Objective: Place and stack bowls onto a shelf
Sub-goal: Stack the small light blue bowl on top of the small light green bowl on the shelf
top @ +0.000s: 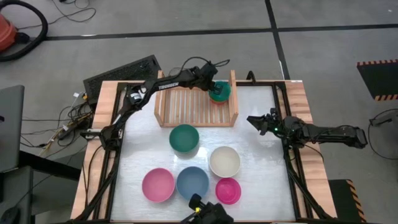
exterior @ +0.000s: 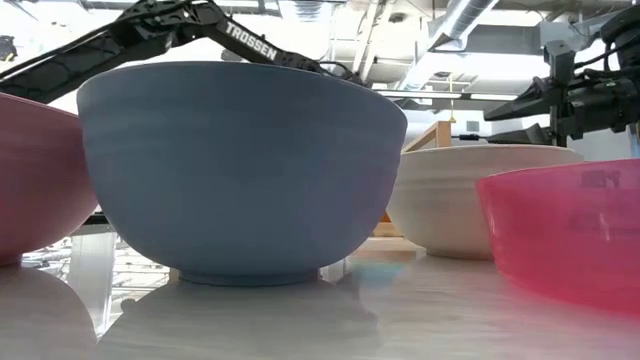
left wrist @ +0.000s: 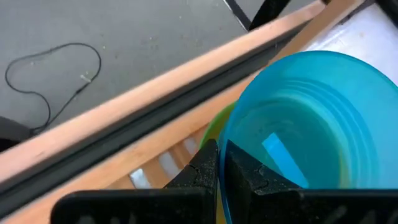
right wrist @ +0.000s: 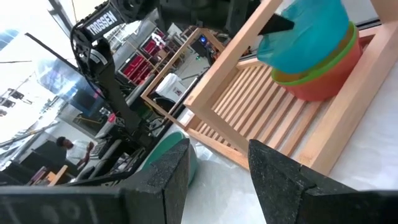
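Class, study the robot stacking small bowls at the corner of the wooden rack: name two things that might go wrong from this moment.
1. The left gripper grips the rim of the small teal plastic bowl, which sits tilted on the olive-green bowl and red-orange bowl; on release it may seat crooked or slide off.
2. The stack sits against the light wooden slatted shelf side board; withdrawing might knock it.

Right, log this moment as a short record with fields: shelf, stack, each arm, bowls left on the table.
shelf: light wooden slatted rack at the table's far edge
stack: small teal plastic bowl nested on an olive-green bowl and a red-orange bowl, in the rack's right end
left gripper: jaws shut on the small teal bowl's rim
right gripper: waiting right of the rack, jaws open
on table: large teal bowl, cream-white bowl, pink bowl, blue bowl, magenta bowl
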`<action>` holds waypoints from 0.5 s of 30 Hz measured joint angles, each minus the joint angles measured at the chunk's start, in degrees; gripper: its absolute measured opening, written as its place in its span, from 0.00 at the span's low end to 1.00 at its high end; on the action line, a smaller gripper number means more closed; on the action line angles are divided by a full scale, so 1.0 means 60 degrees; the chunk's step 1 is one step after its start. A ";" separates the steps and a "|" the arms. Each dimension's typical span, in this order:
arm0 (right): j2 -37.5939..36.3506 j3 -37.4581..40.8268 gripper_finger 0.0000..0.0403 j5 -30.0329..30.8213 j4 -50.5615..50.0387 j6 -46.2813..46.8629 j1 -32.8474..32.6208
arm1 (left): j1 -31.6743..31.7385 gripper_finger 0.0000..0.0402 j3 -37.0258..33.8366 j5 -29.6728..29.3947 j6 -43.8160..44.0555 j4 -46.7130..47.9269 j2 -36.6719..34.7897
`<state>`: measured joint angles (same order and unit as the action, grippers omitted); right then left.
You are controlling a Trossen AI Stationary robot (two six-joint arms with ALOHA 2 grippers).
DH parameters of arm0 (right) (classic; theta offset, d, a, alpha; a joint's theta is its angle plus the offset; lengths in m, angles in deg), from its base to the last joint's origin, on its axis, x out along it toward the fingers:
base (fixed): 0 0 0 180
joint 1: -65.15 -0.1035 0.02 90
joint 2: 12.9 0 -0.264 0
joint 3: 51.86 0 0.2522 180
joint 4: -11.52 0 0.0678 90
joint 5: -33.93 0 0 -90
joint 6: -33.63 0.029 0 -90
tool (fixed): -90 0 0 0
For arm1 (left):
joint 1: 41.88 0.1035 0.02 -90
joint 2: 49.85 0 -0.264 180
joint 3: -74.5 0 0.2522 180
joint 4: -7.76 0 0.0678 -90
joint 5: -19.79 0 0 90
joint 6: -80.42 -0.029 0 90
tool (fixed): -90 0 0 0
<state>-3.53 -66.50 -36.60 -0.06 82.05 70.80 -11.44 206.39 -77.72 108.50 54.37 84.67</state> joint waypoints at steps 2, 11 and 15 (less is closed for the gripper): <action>0.0005 0.0000 0.47 0.0004 0.0001 0.0000 -0.0002 | 0.0004 0.00 0.0099 -0.0077 -0.0045 -0.0052 -0.0004; 0.0007 0.0000 0.47 0.0008 0.0002 -0.0044 0.0005 | 0.0061 0.00 0.0121 0.0284 -0.0103 0.0291 0.0108; 0.0007 0.0000 0.47 0.0009 -0.0001 -0.0056 0.0009 | 0.0051 0.04 0.0121 0.0381 -0.0399 0.0075 0.0117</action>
<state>-3.49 -66.50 -36.55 -0.07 81.72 70.85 -11.14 207.11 -75.43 106.11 54.82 85.37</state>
